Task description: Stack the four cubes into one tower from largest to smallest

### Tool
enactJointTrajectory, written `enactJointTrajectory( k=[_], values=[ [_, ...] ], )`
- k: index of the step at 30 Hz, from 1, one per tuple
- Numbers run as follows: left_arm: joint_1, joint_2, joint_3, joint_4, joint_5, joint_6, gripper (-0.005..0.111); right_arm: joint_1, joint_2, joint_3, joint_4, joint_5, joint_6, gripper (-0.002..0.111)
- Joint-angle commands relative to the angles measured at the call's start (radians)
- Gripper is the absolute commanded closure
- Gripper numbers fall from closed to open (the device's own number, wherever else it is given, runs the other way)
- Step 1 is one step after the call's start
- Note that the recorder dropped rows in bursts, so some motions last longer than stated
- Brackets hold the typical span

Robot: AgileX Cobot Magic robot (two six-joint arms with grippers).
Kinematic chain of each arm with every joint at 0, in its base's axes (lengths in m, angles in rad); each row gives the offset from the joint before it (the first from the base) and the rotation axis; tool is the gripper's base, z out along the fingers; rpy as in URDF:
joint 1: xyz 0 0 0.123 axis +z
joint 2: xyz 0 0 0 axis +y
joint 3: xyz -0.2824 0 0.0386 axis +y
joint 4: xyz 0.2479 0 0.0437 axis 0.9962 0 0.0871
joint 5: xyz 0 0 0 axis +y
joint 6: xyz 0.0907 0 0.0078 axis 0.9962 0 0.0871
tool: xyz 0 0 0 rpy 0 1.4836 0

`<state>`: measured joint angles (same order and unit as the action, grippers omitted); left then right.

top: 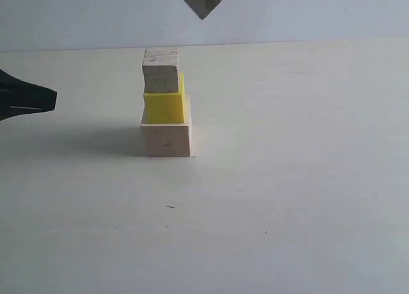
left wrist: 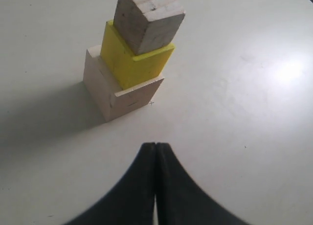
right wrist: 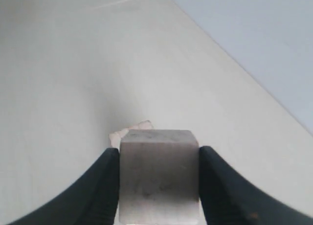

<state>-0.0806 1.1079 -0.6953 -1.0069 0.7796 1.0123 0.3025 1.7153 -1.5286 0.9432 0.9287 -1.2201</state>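
Pale wood: the last cube (right wrist: 159, 181) is held in the right gripper (right wrist: 159, 154), high above the three-cube tower (top: 165, 105); alignment over its top, then lowering, appears required. The left gripper (left wrist: 155, 149) is closed, empty.

Bottom cube (top: 166, 139): pale bare wood, matt. Yellow cube (top: 164, 107): smooth, even colour. Third cube (top: 160, 75) and fourth cube (right wrist: 159, 176): rough, grainy wood. Table (top: 287, 179): pale, smooth, faintly glossy.
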Motion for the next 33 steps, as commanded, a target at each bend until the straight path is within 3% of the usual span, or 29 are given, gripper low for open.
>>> enactJointTrajectory(
  k=[1, 8, 15, 21, 25, 33],
  values=[
    [-0.002, -0.002, 0.002, -0.013, -0.019, 0.005, 0.107, 0.059, 0.002, -0.176, -0.341, 0.095, 0.323, 0.108],
    [-0.002, -0.002, 0.002, -0.015, -0.012, 0.005, 0.107, 0.162, 0.074, -0.303, -0.392, 0.165, 0.487, 0.108],
    [-0.002, -0.002, 0.002, -0.017, -0.003, 0.005, 0.107, 0.278, 0.199, -0.484, -0.698, 0.292, 0.699, 0.108],
    [-0.002, -0.002, 0.002, -0.019, -0.001, 0.005, 0.107, 0.314, 0.272, -0.616, -0.695, 0.292, 0.732, 0.108],
    [-0.002, -0.002, 0.002, -0.021, -0.001, 0.005, 0.107, 0.322, 0.29, -0.651, -0.721, 0.292, 0.727, 0.108],
    [-0.002, -0.002, 0.002, -0.023, -0.001, 0.005, 0.107, 0.326, 0.294, -0.651, -0.741, 0.292, 0.486, 0.108]
  ],
)
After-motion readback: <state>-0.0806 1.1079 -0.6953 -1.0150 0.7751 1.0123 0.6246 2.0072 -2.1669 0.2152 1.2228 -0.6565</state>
